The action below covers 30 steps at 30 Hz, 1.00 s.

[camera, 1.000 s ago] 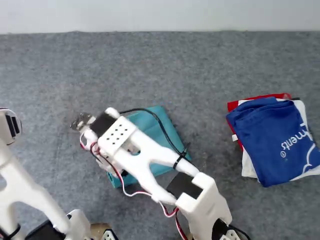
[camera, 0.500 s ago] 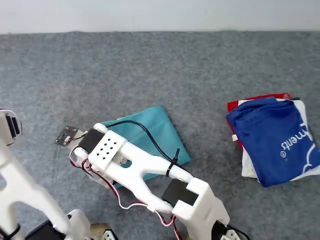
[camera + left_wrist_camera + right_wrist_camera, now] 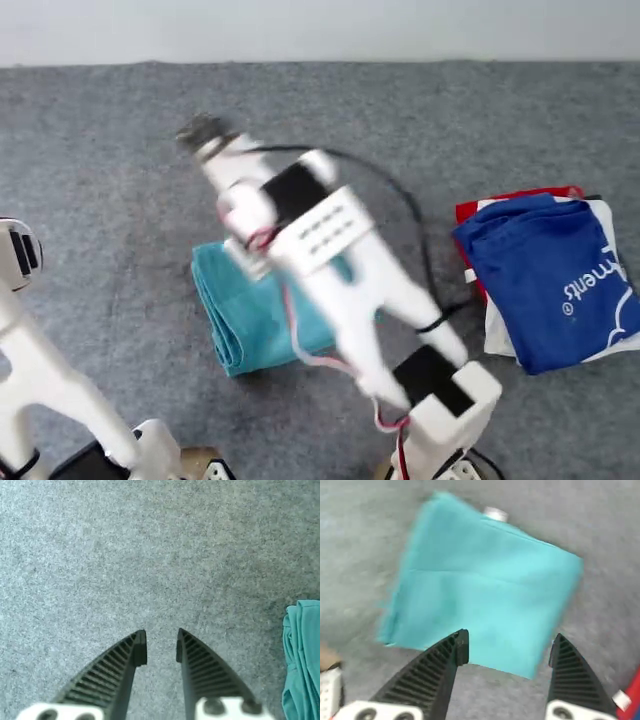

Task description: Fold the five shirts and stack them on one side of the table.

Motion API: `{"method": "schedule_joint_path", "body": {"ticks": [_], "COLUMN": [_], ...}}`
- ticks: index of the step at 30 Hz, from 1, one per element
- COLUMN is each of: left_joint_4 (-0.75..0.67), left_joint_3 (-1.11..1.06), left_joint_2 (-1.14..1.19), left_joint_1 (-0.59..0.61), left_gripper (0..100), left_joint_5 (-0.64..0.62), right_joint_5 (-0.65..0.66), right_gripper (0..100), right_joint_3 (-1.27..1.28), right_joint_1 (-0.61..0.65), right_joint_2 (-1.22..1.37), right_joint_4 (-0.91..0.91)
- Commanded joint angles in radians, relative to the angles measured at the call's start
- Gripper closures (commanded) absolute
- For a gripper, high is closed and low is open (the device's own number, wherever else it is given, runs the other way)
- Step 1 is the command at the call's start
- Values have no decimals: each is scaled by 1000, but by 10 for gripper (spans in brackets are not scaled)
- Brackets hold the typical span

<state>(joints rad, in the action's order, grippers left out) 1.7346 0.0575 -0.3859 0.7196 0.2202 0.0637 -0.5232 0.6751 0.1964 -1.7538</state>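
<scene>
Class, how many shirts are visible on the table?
4. A teal shirt lies folded in the middle; on the right a blue shirt tops a stack, with a white shirt and a red shirt beneath. Another may be hidden.

The counter (image 3: pixel 90 150) is speckled grey. The teal shirt (image 3: pixel 235 320) is one plain colour. The blue shirt (image 3: pixel 530 270) carries white lettering; beneath the blue shirt lie a white shirt (image 3: pixel 498 335) and a red shirt (image 3: pixel 505 201).

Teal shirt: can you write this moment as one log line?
teal shirt: folded, on table | right gripper: open, above it | left gripper: open, over table | stack: blue shirt on top
</scene>
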Motion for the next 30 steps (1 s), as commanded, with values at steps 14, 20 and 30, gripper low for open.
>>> {"method": "schedule_joint_path", "body": {"ticks": [14,20,30], "left_joint_4": [18,18,18], "left_joint_3": [-58,-58,-58], "left_joint_2": [-28,-28,-28], "left_joint_1": [-6,-6,-6], "left_gripper": [892,892,892], "left_joint_5": [-6,-6,-6], "right_joint_5": [11,12,87], "right_gripper": [732,732,743], "right_joint_3": [-25,-25,-25], "right_joint_1": [-173,-173,-154], "right_joint_2": [384,461,619], "right_joint_4": [85,91,171]}}
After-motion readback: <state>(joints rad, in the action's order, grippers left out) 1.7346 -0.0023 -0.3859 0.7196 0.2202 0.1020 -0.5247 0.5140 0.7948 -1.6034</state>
